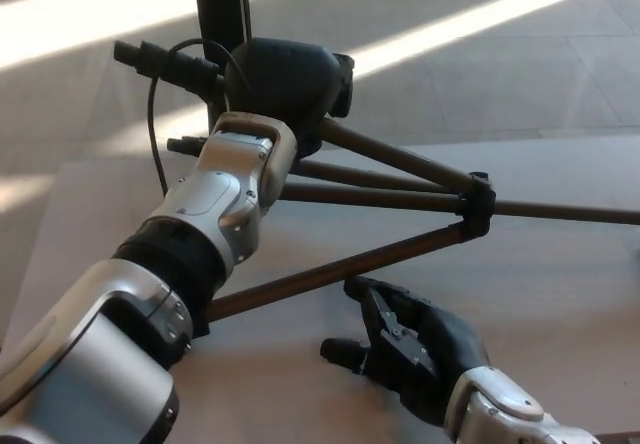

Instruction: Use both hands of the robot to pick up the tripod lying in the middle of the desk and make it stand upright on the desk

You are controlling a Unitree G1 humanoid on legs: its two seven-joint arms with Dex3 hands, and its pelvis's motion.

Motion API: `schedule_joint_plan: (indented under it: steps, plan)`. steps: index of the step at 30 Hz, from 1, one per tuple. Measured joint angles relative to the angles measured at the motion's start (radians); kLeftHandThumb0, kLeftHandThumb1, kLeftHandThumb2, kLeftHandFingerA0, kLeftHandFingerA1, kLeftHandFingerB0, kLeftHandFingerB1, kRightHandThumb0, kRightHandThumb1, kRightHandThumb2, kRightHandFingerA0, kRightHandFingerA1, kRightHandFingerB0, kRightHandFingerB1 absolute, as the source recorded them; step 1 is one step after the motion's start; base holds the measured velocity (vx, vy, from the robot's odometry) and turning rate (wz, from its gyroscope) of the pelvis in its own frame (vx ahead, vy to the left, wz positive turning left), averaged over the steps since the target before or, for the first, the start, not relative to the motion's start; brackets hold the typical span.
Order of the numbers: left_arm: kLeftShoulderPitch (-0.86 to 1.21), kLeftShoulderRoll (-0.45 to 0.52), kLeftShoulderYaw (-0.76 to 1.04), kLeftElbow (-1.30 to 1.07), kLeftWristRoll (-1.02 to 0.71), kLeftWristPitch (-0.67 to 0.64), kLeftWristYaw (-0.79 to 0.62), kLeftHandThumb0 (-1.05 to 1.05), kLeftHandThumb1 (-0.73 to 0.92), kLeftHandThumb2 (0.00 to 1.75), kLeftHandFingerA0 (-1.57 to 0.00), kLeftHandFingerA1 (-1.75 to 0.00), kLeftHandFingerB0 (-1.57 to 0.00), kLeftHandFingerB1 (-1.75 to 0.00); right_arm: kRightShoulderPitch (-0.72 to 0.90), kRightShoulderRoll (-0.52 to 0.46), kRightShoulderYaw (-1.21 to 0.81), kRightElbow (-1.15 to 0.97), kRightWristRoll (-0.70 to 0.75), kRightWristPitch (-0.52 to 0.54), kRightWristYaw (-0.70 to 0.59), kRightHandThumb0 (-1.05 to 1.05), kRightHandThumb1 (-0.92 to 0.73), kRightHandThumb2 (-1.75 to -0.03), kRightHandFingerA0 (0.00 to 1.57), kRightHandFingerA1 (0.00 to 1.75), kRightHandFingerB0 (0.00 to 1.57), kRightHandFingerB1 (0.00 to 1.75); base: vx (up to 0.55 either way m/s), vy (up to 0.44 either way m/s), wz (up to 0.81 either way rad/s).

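Observation:
The tripod (370, 197) has thin dark brown legs that spread to the right across the desk (560, 294) and join at a black clamp (478, 204). Its top end is lifted at the back left, and a black handle (165, 64) sticks out to the left there. My left hand (285, 89) is shut around that top end, with the silver forearm coming in from the lower left. My right hand (410, 339) lies low near the desk's front, fingers apart and holding nothing. It is just below the lowest leg (330, 269) and does not touch it.
A black upright post (222, 14) stands behind the tripod's top, with a thin black cable (152, 134) looping down beside it. The desk's far edge runs behind the legs. Beyond it is a grey floor with bright strips of sunlight (470, 24).

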Motion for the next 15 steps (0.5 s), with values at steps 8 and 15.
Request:
schedule_joint_plan:
  steps: [8, 15]
  plan:
    - [0.023, 0.038, -0.014, -0.008, 0.009, -0.048, 0.003, -0.24, 0.65, 0.68, -0.85, -1.75, -0.7, -1.47, 0.155, -0.021, -0.031, -0.086, 0.025, -0.07, 0.087, -0.75, -0.79, -0.64, 0.6, 0.99, 0.57, 0.56, 0.0, 0.0, 0.0]
    - [0.027, 0.028, -0.016, -0.001, 0.01, -0.062, 0.006, -0.25, 0.7, 0.67, -0.86, -1.64, -0.71, -1.22, 0.126, -0.021, -0.135, -0.065, 0.042, -0.08, 0.096, -0.72, -0.76, -0.63, 0.58, 0.92, 0.59, 0.52, 0.0, 0.0, 0.0]
